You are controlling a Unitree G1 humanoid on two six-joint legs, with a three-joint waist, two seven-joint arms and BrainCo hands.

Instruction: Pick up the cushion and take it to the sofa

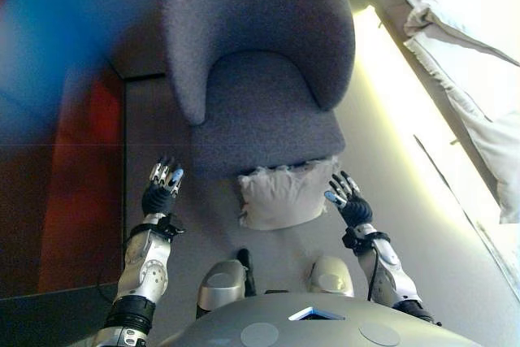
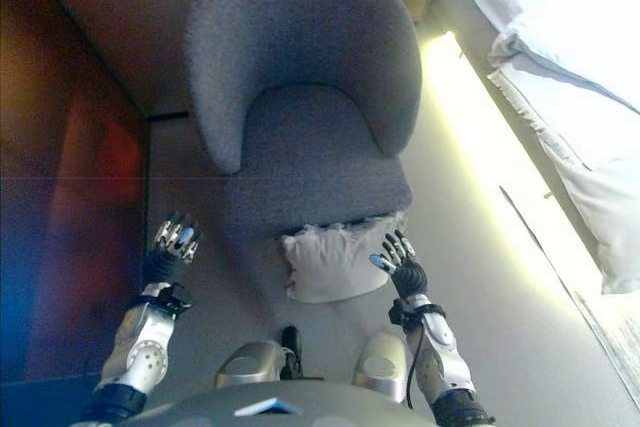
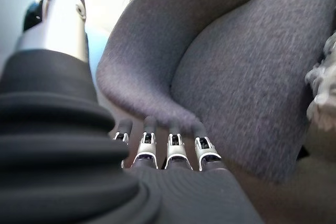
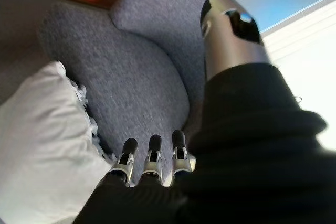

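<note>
A pale grey cushion (image 1: 280,195) with a frilled edge leans on the floor against the front of a grey armchair (image 1: 260,54). It also shows in the right wrist view (image 4: 42,145). My left hand (image 1: 161,188) is open, held up to the left of the cushion with a gap between. My right hand (image 1: 349,199) is open, close beside the cushion's right edge, not holding it. Both hands are empty. No sofa other than the armchair is in view.
A bed with white bedding (image 1: 471,62) runs along the right side. A dark reddish wall or cabinet (image 1: 65,201) stands on the left. A carpeted floor (image 1: 406,225) lies between chair and bed.
</note>
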